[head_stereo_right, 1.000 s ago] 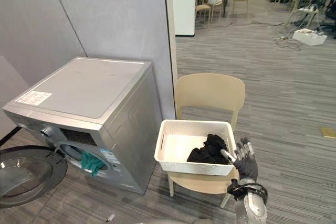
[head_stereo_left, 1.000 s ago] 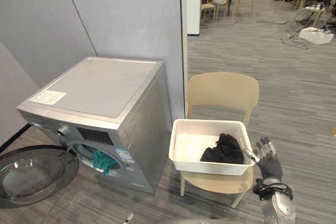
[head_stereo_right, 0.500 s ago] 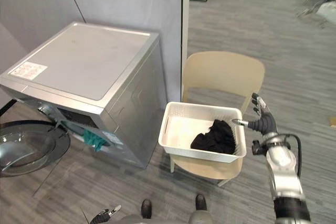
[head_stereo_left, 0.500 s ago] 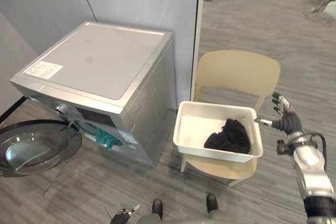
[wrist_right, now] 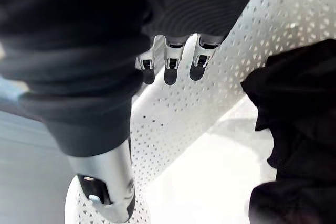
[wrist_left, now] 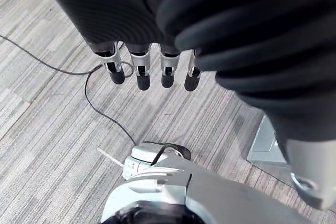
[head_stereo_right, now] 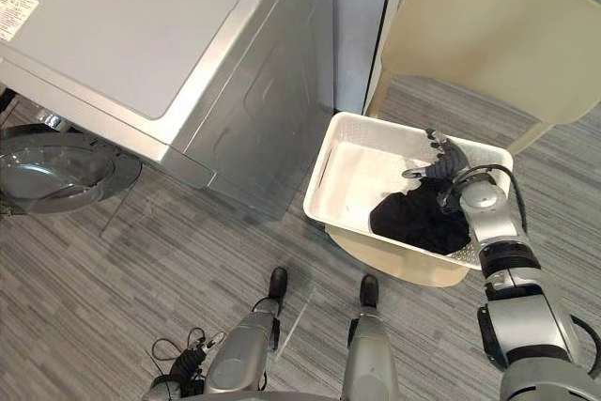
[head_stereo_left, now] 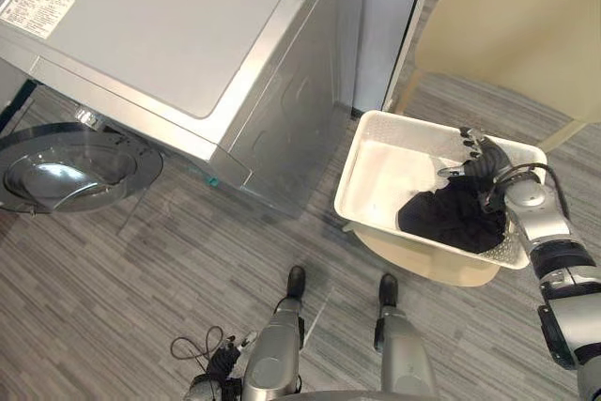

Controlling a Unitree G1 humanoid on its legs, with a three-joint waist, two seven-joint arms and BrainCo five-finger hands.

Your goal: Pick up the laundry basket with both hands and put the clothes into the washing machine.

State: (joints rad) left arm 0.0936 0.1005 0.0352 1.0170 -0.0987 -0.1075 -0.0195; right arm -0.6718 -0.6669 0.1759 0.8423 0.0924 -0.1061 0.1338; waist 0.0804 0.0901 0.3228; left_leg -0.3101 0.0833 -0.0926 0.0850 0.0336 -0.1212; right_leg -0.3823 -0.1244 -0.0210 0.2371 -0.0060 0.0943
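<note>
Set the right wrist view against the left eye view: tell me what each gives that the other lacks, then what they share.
Right wrist view: the perforated inner wall of the basket from close, just past the right hand, fingers straight. Left eye view: the washing machine with its door swung open, the beige chair under the basket, the left hand low near the floor. Shared: the white basket, the black clothes in it, the right hand beside them.

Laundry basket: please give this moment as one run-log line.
right hand: open, over laundry basket, near black clothes | left hand: open, over floor | basket: on chair, not lifted
</note>
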